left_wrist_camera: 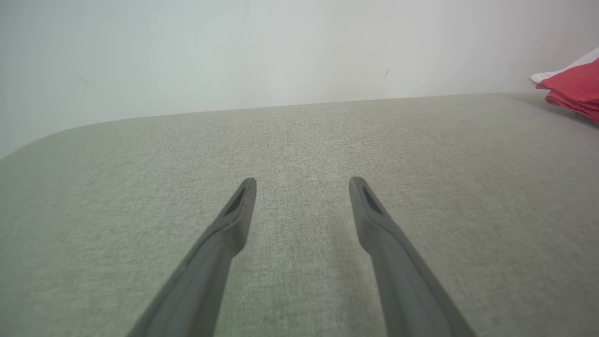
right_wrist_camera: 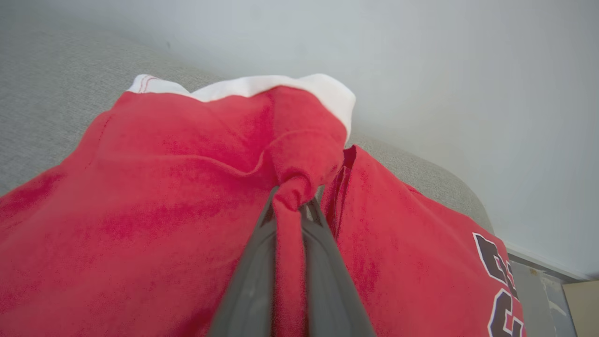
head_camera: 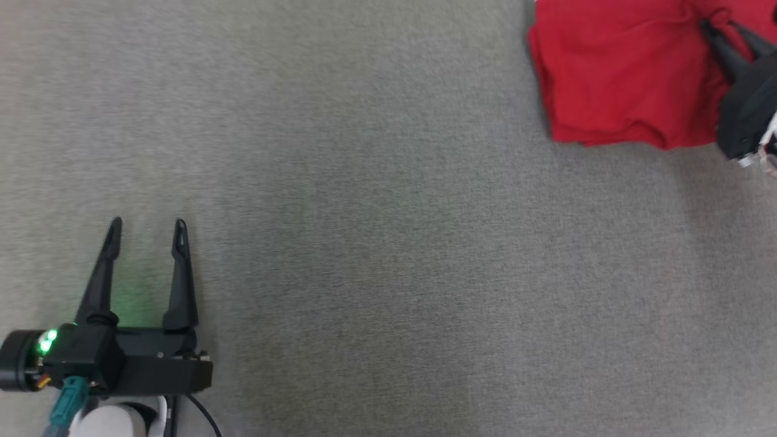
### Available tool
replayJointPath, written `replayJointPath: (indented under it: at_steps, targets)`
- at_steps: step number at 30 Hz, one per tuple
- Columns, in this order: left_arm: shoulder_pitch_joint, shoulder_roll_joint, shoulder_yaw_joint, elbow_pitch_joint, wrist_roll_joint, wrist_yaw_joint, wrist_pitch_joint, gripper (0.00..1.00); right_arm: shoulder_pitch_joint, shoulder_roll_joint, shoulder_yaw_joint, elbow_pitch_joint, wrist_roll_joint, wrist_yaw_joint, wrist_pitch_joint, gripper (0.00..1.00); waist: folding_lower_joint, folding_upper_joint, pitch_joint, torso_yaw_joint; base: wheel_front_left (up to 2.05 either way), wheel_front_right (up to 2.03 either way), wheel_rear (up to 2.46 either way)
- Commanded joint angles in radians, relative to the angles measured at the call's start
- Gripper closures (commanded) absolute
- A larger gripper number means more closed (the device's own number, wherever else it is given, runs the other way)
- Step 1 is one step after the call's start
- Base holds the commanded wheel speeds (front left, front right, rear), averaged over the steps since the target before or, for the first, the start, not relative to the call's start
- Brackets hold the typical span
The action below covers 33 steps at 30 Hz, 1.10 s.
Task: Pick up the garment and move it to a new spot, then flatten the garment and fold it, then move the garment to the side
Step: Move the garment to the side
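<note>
Left claw [head_camera: 147, 223], nearest the head camera, low over the near left part of a grey cloth-covered desk [head_camera: 388, 243]. Its two long dark fingers are spread wide apart, released, with nothing between them. A green light [head_camera: 47, 341] glows on its base and casts a faint green tint on the cloth. A teal plug [head_camera: 65, 400] sits just below the base.

In the left wrist view, the same claw [left_wrist_camera: 303, 180] points across bare grey cloth toward the desk's far edge, where a pale wall [left_wrist_camera: 281, 47] rises. The far left corner of the desk is rounded.

A red garment [head_camera: 619, 73] lies near the far edge of the desk, toward its right end, well apart from the left claw. It looks folded into a rough block, with stacked layers showing along its near side. From the left wrist, a small part of the garment [left_wrist_camera: 575, 84] shows by the far edge, red with a strip of white on top.

The right claw [head_camera: 718, 24] reaches onto the garment from the right side. In the right wrist view, this claw [right_wrist_camera: 295, 199] is clenched on a bunched ridge of the garment [right_wrist_camera: 164, 187], and red cloth runs down between the two fingers. A white band [right_wrist_camera: 281, 84] edges the garment's far side. Black letters outlined in white [right_wrist_camera: 496, 276] show on the part lying toward the desk's right edge, too cut off to read.
</note>
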<state>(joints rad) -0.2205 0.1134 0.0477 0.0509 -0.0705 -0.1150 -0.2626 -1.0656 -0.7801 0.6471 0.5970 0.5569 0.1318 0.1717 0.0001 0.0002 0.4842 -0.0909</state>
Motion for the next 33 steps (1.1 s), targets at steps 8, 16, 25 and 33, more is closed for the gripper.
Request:
replayJointPath:
  at_steps: [8,16,25,33]
  targets:
    - [-0.011,0.031,0.000,-0.106,0.021,0.005,-0.003,0.00,-0.084,-0.126,0.010,-0.043,0.010,-0.003,0.040,1.00,-0.0001,-0.0002,0.131,-0.118,0.00,0.00,0.00]
    - [0.001,0.056,-0.002,-0.205,0.033,0.010,0.020,0.00,-0.170,-0.204,0.021,-0.031,-0.033,-0.003,0.026,1.00,-0.0001,-0.0002,0.190,-0.170,0.00,0.00,0.00]
    - [0.000,0.076,-0.014,-0.272,0.032,0.009,0.049,0.00,-0.279,-0.258,0.081,0.034,-0.136,-0.003,-0.004,1.00,-0.0001,-0.0002,0.244,-0.174,0.00,0.00,0.00]
    - [-0.001,0.077,-0.019,-0.284,0.026,0.019,0.055,0.00,-0.322,-0.242,0.100,0.095,-0.175,-0.003,-0.010,0.98,-0.0001,-0.0002,0.263,-0.164,0.00,0.00,0.00]
